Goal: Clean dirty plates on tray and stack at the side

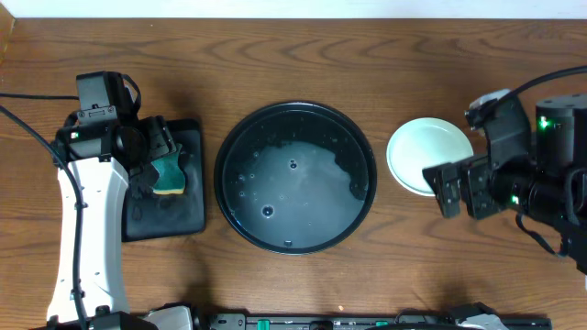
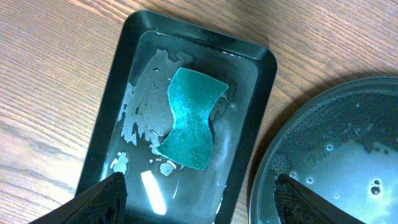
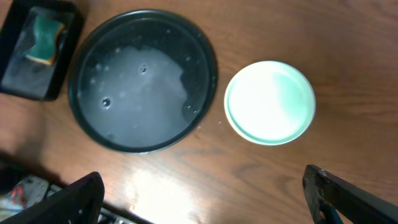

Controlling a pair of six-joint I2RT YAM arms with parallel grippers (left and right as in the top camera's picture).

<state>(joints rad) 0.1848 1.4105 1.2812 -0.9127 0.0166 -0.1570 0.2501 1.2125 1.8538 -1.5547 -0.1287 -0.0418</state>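
Observation:
The large round black tray (image 1: 229,206) sits mid-table, wet with soapy water, and no plate lies on it. It also shows in the left wrist view (image 2: 264,171) and the right wrist view (image 3: 210,62). A pale mint plate (image 1: 424,151) rests on the wood to its right, also in the right wrist view (image 3: 269,101). Its rim looks layered, as if plates lie under it, and no yellow plate shows. My left gripper (image 1: 161,158) (image 2: 199,190) is open and empty above the sponge tray. My right gripper (image 1: 448,188) (image 3: 202,186) is open and empty, just in front of the mint plate.
A small rectangular black tray (image 1: 188,218) (image 2: 109,112) (image 3: 15,78) stands left of the round tray, holding a green sponge (image 1: 171,174) (image 2: 189,118) (image 3: 45,36) in shallow water. Cables run along the left and front table edges.

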